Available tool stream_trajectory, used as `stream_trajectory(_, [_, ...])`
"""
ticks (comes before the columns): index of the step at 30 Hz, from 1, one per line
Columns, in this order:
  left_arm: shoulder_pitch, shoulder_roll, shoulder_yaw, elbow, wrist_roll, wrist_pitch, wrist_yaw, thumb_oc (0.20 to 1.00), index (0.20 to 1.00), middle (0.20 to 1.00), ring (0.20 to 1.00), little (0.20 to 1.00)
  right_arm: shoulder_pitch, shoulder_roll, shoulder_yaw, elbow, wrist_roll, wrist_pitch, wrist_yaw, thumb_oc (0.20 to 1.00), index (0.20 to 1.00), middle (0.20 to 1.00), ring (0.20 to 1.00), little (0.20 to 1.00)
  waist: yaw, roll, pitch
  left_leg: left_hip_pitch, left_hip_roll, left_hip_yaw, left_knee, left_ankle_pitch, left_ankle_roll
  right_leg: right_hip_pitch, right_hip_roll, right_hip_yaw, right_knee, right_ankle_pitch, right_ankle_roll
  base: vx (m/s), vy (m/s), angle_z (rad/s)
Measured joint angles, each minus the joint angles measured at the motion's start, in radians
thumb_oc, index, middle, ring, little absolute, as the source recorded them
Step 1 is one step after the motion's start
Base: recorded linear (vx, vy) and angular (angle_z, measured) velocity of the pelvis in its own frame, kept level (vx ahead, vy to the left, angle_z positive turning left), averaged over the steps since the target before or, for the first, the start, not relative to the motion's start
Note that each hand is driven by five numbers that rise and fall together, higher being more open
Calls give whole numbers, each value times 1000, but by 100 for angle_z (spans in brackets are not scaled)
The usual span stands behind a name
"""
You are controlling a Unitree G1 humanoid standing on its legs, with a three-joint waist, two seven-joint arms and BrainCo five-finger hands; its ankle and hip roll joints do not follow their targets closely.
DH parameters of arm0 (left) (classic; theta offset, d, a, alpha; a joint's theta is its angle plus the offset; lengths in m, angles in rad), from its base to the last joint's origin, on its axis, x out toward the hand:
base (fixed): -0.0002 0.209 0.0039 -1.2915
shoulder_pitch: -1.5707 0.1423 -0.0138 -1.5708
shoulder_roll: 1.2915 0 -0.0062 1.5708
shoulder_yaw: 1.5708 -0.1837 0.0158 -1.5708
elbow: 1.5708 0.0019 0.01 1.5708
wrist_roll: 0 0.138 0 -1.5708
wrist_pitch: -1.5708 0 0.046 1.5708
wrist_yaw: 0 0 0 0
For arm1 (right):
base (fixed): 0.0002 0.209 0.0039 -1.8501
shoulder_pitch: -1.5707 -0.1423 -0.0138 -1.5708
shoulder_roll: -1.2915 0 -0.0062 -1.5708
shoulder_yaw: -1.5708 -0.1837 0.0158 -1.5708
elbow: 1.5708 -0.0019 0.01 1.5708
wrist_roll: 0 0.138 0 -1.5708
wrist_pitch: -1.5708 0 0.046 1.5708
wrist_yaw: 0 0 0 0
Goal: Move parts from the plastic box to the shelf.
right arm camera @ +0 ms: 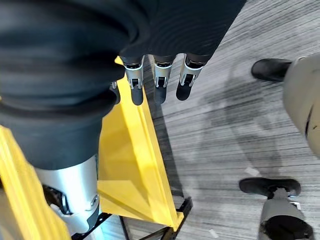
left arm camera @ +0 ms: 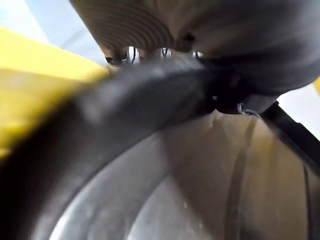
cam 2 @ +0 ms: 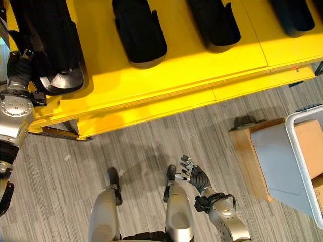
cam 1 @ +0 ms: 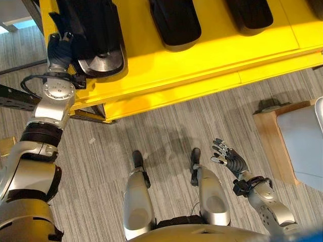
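Four black parts lie in a row on the yellow shelf (cam 1: 202, 55), which runs across the far side of the scene above the grey striped floor (cam 1: 166, 126). The leftmost part (cam 1: 98, 38), long and dark with a rounded grey metal end facing near, sits at the shelf's left end, and the left hand (cam 1: 61, 48) is up against its left side at that rounded end. The left hand's fingers are closed around the part's edge: they are dark against the black body, and the left wrist view gives just a close blur of dark rim and grey metal. To the right along the shelf lie the second part (cam 1: 175, 21) and the third part (cam 1: 249, 15), apart from each other. The right hand (cam 1: 228, 156) hangs low over the floor at the near right, fingers spread and relaxed, holding nothing. At the right edge stands the plastic box (cam 2: 303, 166), pale grey, resting on a wooden stand (cam 2: 252, 156).
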Motion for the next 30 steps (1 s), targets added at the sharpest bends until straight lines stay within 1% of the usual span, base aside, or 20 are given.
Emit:
stream_trajectory(2, [-35,0,-36,40,0,4,-1,200,200,200,200,200,-1,0,11,-1,0,0,0,1000,1000,1000,1000,1000,-3,-3,1,-15,0,-4,13,-1,1,-7,0,-3,1,0,0,0,3,2])
stream_trajectory(3, [-49,0,-44,56,-2,5,-1,200,200,200,200,200,-3,2,24,-2,1,0,0,1000,1000,1000,1000,1000,-4,-9,6,-27,1,-3,22,-4,3,-17,-1,-2,6,0,0,0,0,0])
stream_trajectory(8, [-100,0,-51,123,-31,4,0,200,200,200,200,200,-9,3,34,-4,5,-1,-3,1000,1000,1000,1000,1000,-7,-17,12,-81,5,-12,46,-6,4,-67,-1,-2,29,0,0,0,1,1])
stream_trajectory(17, [-123,0,-43,132,-98,-3,8,200,200,200,200,200,-9,3,34,-3,11,-2,-13,1000,1000,1000,1000,1000,-10,-20,14,-112,10,-19,73,-9,7,-95,0,1,48,3,-4,3,3,-1])
stream_trajectory(20, [-148,0,-42,137,-147,-8,8,200,200,200,200,200,-8,3,34,-3,11,-2,-18,1000,1000,1000,1000,1000,-10,-21,14,-132,11,-22,84,-10,8,-113,0,2,56,4,-6,10,7,0])
stream_trajectory(30, [-184,15,-36,171,-164,-5,6,200,200,200,200,200,-8,3,32,-4,11,-2,-19,1000,1000,1000,1000,1000,-28,-22,13,-161,14,-19,110,-21,14,-139,0,11,63,6,-4,3,2,-1])
